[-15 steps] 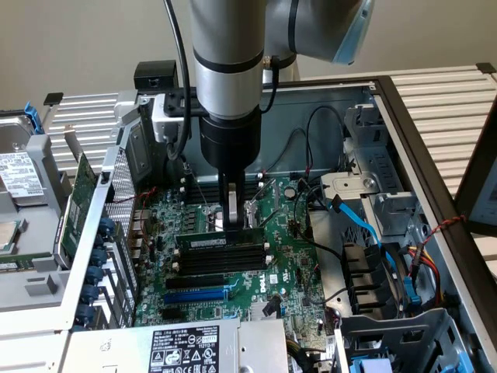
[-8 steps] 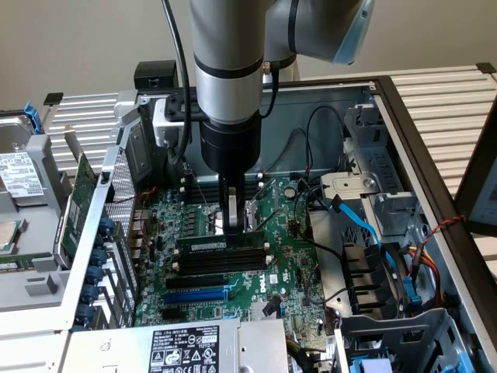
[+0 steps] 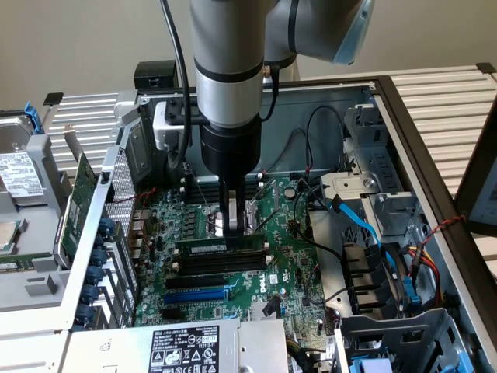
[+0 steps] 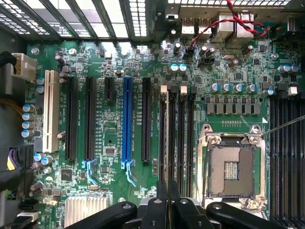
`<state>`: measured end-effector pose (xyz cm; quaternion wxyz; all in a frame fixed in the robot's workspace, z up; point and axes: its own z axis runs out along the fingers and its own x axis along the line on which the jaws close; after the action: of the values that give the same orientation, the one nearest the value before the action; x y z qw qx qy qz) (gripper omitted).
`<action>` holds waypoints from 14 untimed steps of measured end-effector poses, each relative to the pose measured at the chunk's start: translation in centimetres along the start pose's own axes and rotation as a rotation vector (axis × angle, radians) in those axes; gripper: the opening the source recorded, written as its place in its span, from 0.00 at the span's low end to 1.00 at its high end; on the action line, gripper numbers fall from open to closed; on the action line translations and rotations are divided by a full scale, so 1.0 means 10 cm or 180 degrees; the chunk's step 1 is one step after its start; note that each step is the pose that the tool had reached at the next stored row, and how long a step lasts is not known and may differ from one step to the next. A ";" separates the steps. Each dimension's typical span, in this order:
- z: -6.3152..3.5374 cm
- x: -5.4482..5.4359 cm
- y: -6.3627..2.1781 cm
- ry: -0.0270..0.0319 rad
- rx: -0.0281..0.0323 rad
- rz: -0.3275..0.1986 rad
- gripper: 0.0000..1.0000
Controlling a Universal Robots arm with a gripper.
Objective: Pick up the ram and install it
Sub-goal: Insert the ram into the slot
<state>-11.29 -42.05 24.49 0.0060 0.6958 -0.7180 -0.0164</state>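
The open computer case (image 3: pixel 404 116) holds the green motherboard (image 3: pixel 287 264), and the arm (image 3: pixel 225 78) hangs straight down over the motherboard's middle. The ram (image 3: pixel 221 245) is held on edge over the black memory slots (image 3: pixel 217 268), on the side away from the bare CPU socket (image 4: pixel 233 167) — the gripper (image 3: pixel 235 225) is pinched closed on the ram's top edge.

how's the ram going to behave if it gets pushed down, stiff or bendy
Probably stiff: the ram is a thin flat board that is held straight on edge over the black memory slots. Likely light, being so slim. Probably fragile: it is a bare board without casing, so uneven pressure might tilt or crack it.
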 end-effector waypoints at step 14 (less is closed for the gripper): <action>0.035 0.01 -0.019 0.0001 0.0000 0.0023 0.13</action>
<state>-11.12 -42.14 24.13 0.0062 0.6932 -0.7205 -0.0163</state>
